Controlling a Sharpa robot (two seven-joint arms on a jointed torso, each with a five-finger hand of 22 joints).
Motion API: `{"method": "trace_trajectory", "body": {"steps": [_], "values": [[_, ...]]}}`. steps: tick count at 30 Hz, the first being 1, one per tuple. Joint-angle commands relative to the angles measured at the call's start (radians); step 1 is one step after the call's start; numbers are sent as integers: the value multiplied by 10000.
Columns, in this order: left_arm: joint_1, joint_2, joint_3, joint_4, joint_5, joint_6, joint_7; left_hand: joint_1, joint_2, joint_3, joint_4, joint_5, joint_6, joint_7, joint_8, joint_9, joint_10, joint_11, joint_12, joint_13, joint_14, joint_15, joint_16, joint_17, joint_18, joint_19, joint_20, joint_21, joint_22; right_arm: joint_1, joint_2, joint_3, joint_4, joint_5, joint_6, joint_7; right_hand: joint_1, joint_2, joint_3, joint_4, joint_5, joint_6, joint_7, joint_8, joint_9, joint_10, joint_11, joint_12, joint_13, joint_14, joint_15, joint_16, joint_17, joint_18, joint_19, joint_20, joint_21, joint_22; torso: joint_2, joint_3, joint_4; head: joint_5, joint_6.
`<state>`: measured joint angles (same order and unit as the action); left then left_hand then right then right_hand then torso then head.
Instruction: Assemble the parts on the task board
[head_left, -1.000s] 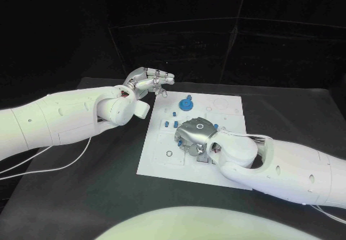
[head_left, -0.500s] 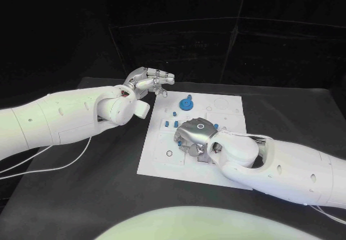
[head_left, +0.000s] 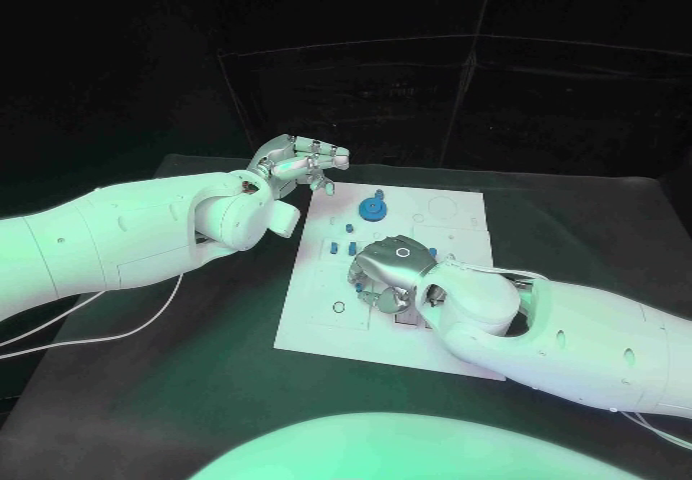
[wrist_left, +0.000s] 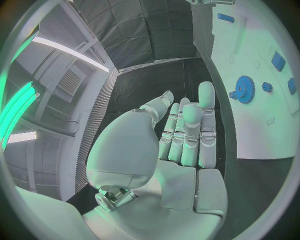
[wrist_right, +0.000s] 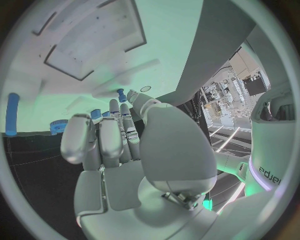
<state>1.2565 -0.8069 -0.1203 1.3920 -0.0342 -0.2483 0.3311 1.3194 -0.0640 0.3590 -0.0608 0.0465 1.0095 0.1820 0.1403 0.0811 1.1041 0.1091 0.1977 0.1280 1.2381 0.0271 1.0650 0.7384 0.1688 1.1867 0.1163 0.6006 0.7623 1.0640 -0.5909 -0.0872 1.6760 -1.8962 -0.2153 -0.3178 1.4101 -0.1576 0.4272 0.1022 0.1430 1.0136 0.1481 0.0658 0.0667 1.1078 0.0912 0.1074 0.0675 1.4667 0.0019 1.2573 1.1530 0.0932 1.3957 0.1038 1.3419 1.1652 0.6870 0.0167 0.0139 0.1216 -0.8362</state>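
the task board (head_left: 433, 345) lies in the middle of the black surface (head_left: 216, 370), with a blue gear (head_left: 372, 209) near its far edge. the right hand (head_left: 387, 275) hovers above the board with curled fingers; i cannot tell if it holds something. the left hand (head_left: 296, 160) hangs beside the far left corner, clenched and holding nothing.

You had one readable marking at this moment: dark lettering resembling "sharpa", seen sideways, on the white curved arm casing (wrist_right: 270, 170) in the right wrist view. No other text, number or sign was legible.
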Motion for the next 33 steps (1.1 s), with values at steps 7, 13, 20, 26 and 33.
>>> {"method": "trace_trajectory", "body": {"steps": [7, 13, 20, 26, 33], "values": [[17, -21, 8, -4, 31, 150, -17, 46, 71, -76, -17, 35, -103, 8, 45, -12, -97, 6, 72, 10, -62, -19, -21, -16, 130, -22, 71, -48, -12, 26, -577, 17, 361, 69, -790, -150, -360, -222, -668, 91, -210, -427, 80, -14, 10, -1032, 146, -128, -15, 141, 126, -408, -512, 130, -567, 112, -813, -1212, -18, -5, -10, -66, 92], [17, -28, 7, -24, 31, 157, -33, 46, 71, -76, -17, 35, -103, 8, 45, -12, -97, 6, 72, 10, -62, -19, -21, -16, 130, -22, 71, -48, -12, 453, -1433, 42, 924, 1530, -1001, 240, -351, -32, -1245, 320, 130, -443, 74, 6, 28, -927, 86, 285, 24, 141, 76, -475, -635, 125, -493, 77, -867, -1247, -5, 0, -1, -153, 221], [17, -26, 3, -40, 31, 154, -46, 48, 74, -87, -16, 35, -114, 12, 47, -15, -112, 10, 79, 12, -73, -16, -27, -36, 130, -22, 74, -53, -16, 1209, -2496, 341, 1126, 3254, -2, 80, -347, -6, -1749, 381, 214, -741, 4, -24, 5, -1099, 73, 476, -9, 134, 65, -526, -725, 156, -526, 51, -1025, -1456, -6, -21, -32, -303, 383], [17, -6, 2, -39, 31, 148, -40, 48, 74, -87, -16, 35, -114, 12, 47, -15, -112, 10, 79, 12, -73, -16, -27, -36, 130, -22, 74, -53, -16, 1426, -2863, 405, 842, 3220, 507, 101, -250, 51, -2119, 403, 360, -768, -47, 3, 24, -1324, 100, 543, -17, 118, 78, -585, -816, 178, -574, 70, -1155, -1628, 7, -28, -30, -386, 473], [17, 21, 1, -43, 31, 158, -38, 57, 81, -88, -19, 36, -117, 12, 50, -15, -117, 9, 85, 15, -76, -15, -26, -39, 130, -22, 75, -55, -19, 1472, -2688, 411, 428, 2727, 954, 166, -51, 157, -2372, 399, 419, -686, -74, 46, 47, -1484, 123, 623, -20, 117, 96, -604, -856, 187, -574, 94, -1217, -1701, 6, -19, 3, -423, 527]]}}
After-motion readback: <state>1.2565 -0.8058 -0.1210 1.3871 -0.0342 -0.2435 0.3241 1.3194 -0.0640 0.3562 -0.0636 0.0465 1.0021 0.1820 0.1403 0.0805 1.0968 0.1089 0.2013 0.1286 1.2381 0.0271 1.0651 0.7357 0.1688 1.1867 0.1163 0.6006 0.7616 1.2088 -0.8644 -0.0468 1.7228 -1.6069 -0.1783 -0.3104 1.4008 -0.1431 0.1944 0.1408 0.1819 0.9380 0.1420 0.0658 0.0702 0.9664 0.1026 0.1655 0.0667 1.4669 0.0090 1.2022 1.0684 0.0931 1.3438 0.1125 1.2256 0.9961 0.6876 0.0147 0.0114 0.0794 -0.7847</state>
